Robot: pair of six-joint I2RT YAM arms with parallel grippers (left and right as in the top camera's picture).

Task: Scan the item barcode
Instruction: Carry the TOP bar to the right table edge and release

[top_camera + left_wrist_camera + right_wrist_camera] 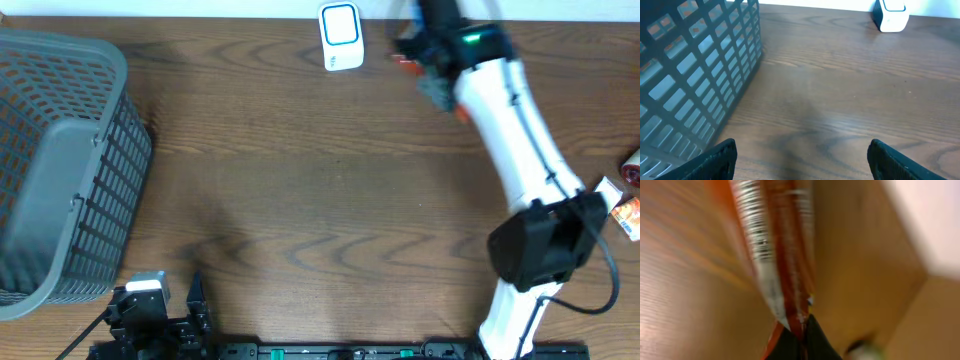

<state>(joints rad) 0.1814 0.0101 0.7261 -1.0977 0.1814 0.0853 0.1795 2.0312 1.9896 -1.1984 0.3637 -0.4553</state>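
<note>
Scanner (overhead): white box-shaped barcode scanner (pixel 340 35) with a blue-outlined window stood at the far edge of the brown wooden table (pixel 320 180). We judged that anything to be read had to be carried up to it.
Right gripper (overhead): we saw the right gripper (pixel 415 52) reaching in just beside the scanner, on its right. A thin orange-red packet (pixel 403 60) showed at its tip, and blur hid the jaws here.
Left gripper (overhead): the left gripper (pixel 160 292) sat at the near edge, well apart from the scanner. It was next to the grey plastic lattice basket (pixel 60 160).
Spares (overhead): a few small packaged goods (pixel 628 205) lay at the right edge, apparently already scanned.
Pincer (left wrist): its two dark fingers (pixel 710 160) stood wide apart with only bare wood between them, holding nothing.
Pincer (right wrist): the jaws were fully closed, pinching the packet by its lower edge.
Print (right wrist): a white strip with dark barcode-like marks ran along the blurred packet. We judged the edge grip left that print uncovered for the scanner. We could not tell whether it faced the window.
</note>
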